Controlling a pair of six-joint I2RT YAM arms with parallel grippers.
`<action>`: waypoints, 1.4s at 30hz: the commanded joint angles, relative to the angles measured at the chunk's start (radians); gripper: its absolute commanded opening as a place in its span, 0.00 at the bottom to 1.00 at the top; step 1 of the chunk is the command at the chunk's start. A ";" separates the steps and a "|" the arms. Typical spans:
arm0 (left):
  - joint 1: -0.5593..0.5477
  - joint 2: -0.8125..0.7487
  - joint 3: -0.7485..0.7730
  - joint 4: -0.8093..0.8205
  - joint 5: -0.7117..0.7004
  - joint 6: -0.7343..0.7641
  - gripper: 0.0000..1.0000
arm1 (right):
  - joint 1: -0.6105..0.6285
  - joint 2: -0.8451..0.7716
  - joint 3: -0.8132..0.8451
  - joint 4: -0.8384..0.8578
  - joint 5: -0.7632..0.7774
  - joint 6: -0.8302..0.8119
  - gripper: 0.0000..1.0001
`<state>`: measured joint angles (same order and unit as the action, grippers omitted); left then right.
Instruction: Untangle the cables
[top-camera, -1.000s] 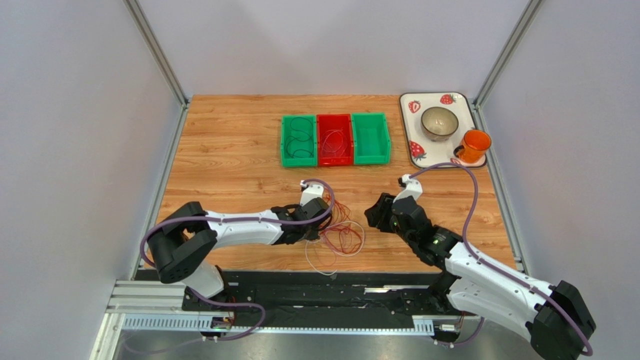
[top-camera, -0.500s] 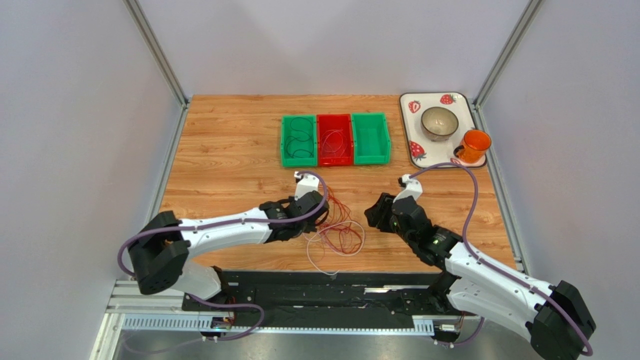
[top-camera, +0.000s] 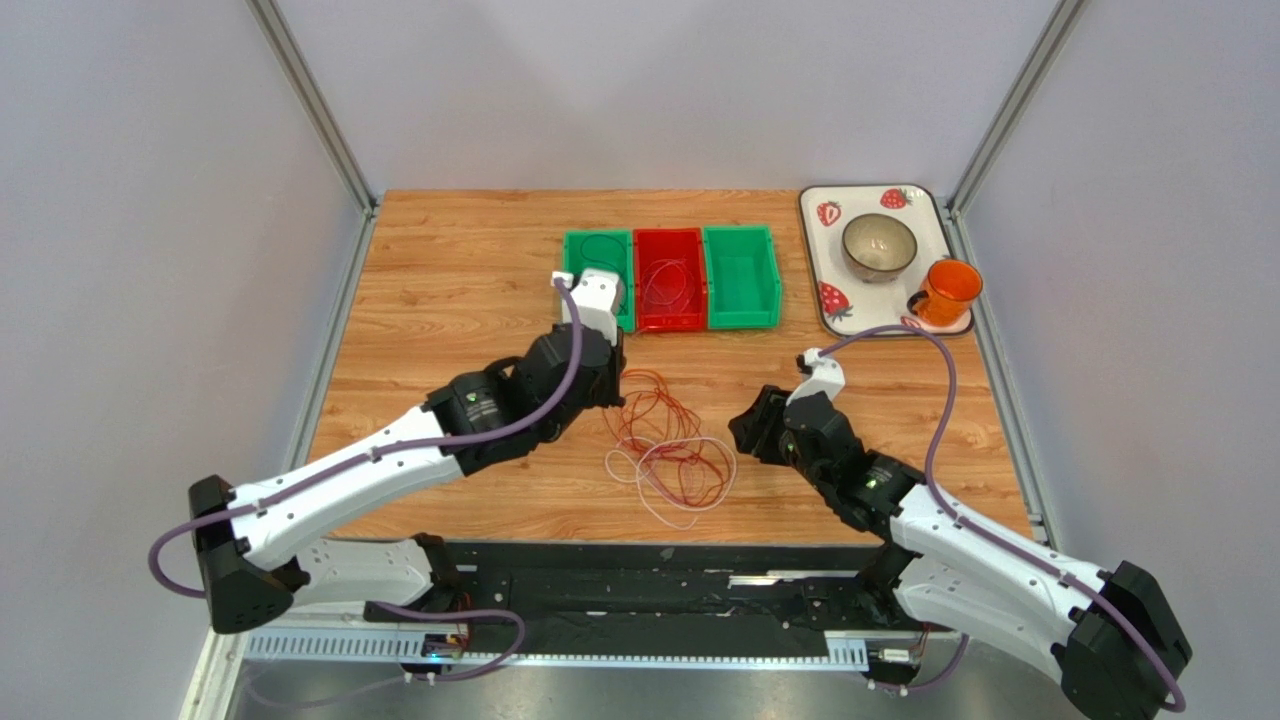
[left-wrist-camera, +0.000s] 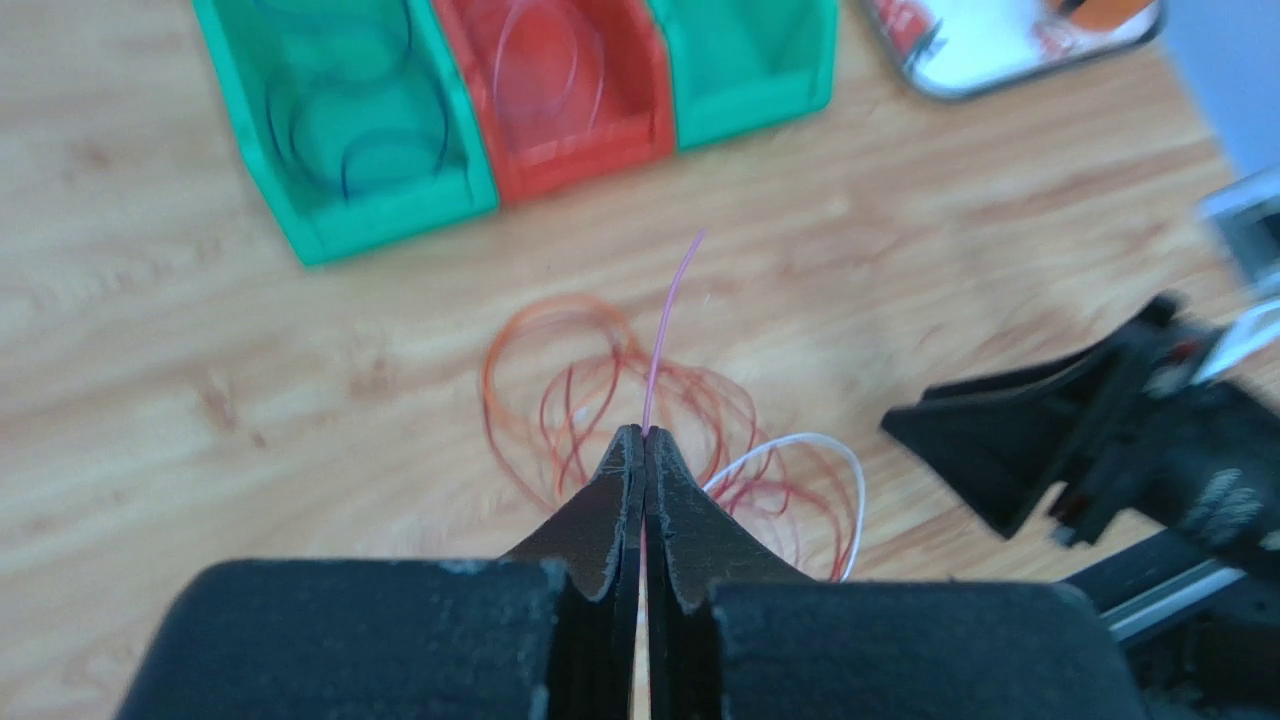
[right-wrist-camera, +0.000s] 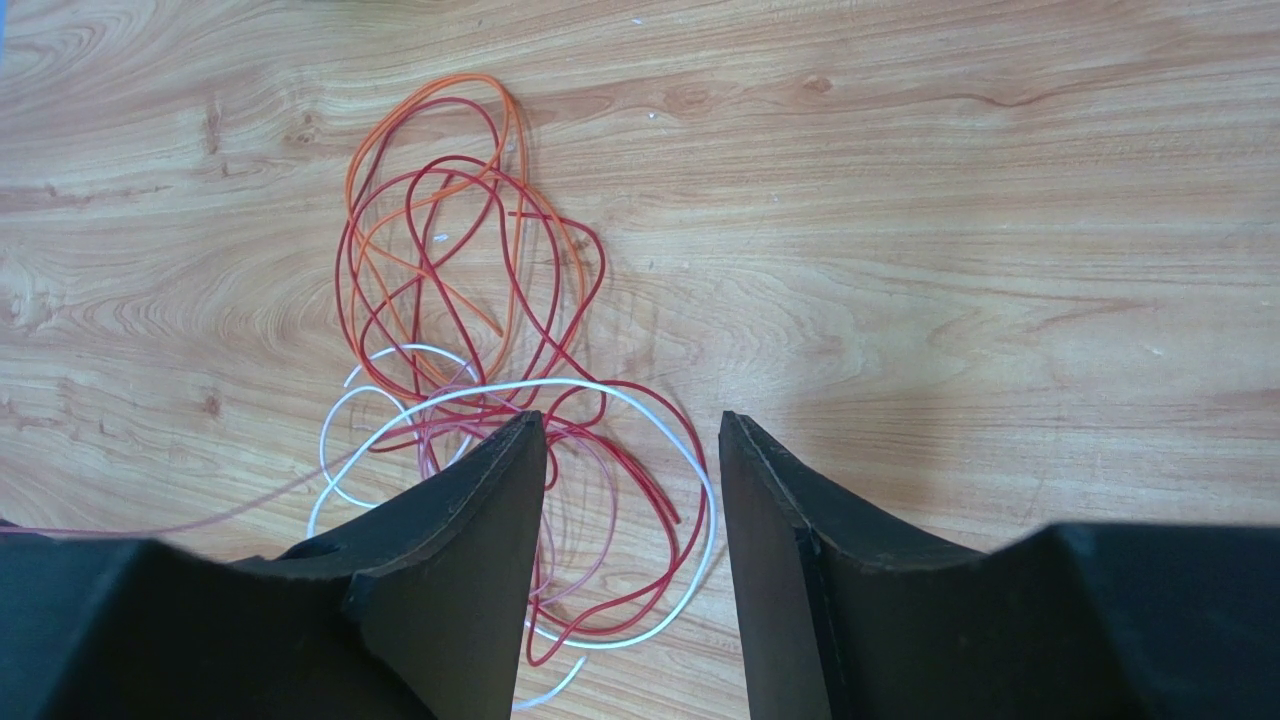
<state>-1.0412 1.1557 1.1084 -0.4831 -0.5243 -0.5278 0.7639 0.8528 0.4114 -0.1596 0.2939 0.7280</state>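
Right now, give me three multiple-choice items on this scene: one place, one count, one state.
1. The cable tangle lies: A on the tray; B in a green bin; C on the table.
2. Bins in the row: A three; B two; C five.
3. The left jaws are: A wide open; B shut on a pink cable; C shut on a cup.
Key: 1 C, its loops spread on the wood; 2 A, green, red, green; 3 B, a strand runs out from the closed tips.

Cables (top-camera: 672, 444) tangled on table (top-camera: 451, 270), near side of three bins (top-camera: 670, 279).
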 joint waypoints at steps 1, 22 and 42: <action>-0.006 -0.028 0.207 0.038 0.003 0.218 0.00 | 0.005 -0.009 0.021 0.042 0.010 -0.009 0.50; -0.005 -0.033 0.630 0.313 0.363 0.575 0.00 | 0.005 -0.152 -0.057 0.106 -0.045 -0.065 0.56; 0.020 -0.151 0.401 0.368 0.152 0.657 0.00 | 0.028 0.365 0.432 -0.084 -0.318 -0.415 0.70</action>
<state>-1.0416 1.0191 1.5059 -0.1654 -0.3477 0.0933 0.7734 1.1419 0.7532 -0.2379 -0.0559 0.3779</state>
